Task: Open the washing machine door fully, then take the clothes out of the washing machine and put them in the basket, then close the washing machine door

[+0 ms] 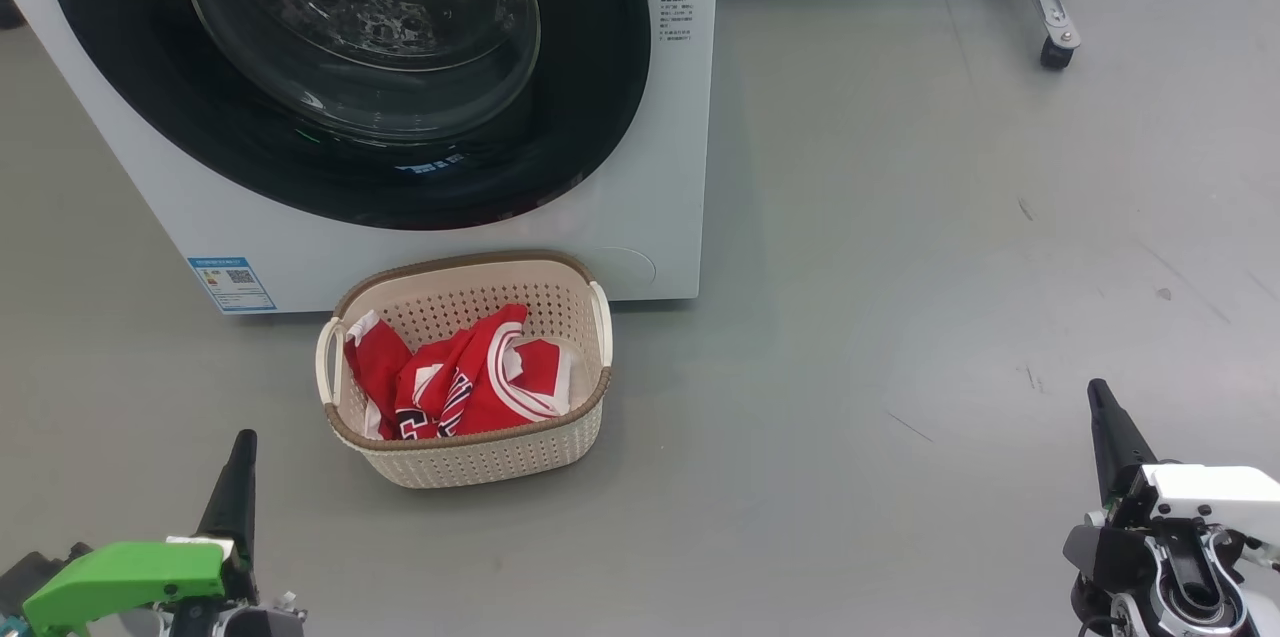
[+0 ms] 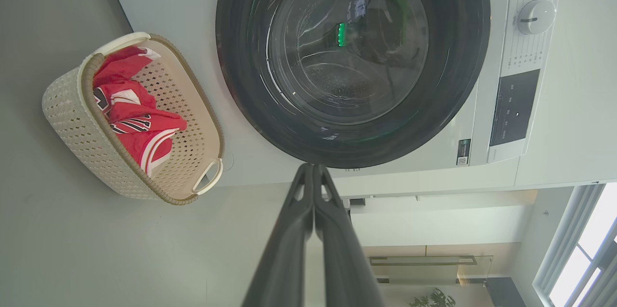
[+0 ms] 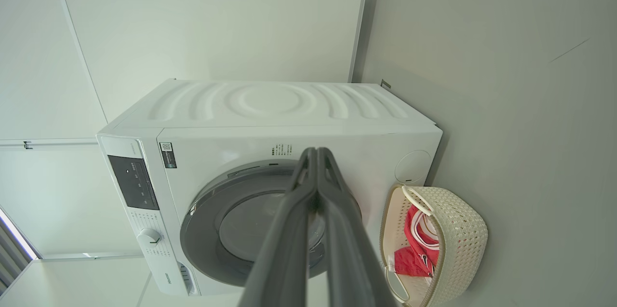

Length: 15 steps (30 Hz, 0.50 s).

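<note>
Jaws of our left gripper (image 1: 241,457) and right gripper (image 1: 1104,415) are clenched, empty; the basket (image 1: 480,463) holding the clothes (image 1: 470,383) sits ahead between them, nearer the left.

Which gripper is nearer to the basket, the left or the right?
Left. The left gripper sits just off the basket's near left corner; the right gripper is far to its right, across the floor.

Left gripper (image 1: 243,442): long dark tapered fingers (image 1: 232,502), bright green housing (image 1: 120,572). Right gripper (image 1: 1100,397): matching fingers, white housing (image 1: 1215,492), black-and-silver joint (image 1: 1190,597).
</note>
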### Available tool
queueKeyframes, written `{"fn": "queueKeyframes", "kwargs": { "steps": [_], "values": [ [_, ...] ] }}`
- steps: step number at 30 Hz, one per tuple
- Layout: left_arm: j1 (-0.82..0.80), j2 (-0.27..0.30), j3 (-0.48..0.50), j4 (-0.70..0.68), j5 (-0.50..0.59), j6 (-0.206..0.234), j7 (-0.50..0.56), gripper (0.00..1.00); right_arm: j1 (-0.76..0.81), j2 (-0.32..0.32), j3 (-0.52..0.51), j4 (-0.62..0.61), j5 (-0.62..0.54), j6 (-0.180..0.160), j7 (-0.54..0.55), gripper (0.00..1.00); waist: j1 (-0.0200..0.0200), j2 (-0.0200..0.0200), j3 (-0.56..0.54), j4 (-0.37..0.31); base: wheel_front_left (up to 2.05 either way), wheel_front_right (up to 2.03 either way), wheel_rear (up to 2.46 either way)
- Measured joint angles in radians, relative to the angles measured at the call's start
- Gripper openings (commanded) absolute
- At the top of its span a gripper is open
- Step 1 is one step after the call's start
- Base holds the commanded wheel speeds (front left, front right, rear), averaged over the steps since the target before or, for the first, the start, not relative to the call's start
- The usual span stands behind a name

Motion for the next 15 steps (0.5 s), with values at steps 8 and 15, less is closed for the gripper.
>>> {"fn": "queueKeyframes", "kwargs": {
  "steps": [8,15],
  "values": [
    [0.0,0.0,0.001,0.0,0.0,0.0,0.0,0.0,0.0,0.0,-0.001,0.0,0.0,0.0,0.0,0.0,0.0,0.0,0.0,0.0,0.0,0.0,0.0],
    [0.0,0.0,0.002,0.001,0.0,0.0,0.0,0.0,0.0,0.0,-0.002,0.0,0.0,0.0,0.003,0.0,0.0,0.0,0.0,0.0,0.0,0.0,0.0]
  ]
}}
